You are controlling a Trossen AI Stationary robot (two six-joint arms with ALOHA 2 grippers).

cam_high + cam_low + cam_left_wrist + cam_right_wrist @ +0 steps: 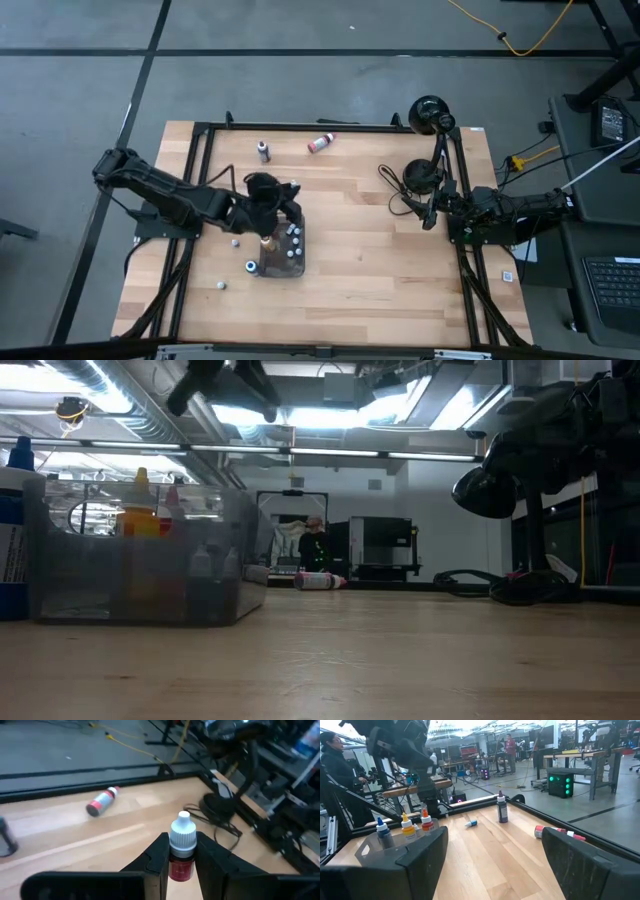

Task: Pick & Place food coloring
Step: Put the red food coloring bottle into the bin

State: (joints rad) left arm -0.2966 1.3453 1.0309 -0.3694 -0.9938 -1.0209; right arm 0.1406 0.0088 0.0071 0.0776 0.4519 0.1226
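Your left gripper (181, 865) is clamped on a red food coloring bottle (182, 851) with a white cap, held upright over the dark tray (262, 268), where other small bottles (293, 240) stand. A red-and-white bottle (320, 143) lies near the table's far edge, a dark one (264, 151) upright beside it. Your right gripper (429, 216) waits wide open at the table's right side.

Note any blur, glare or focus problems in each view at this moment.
High view: even light, tiny bottles barely resolvable. Low view: ceiling lights glare, tray soft up close. Left wrist view: held red bottle sharp in the left pincer, background soft. Right wrist view: right pincer blurred, table sharp.
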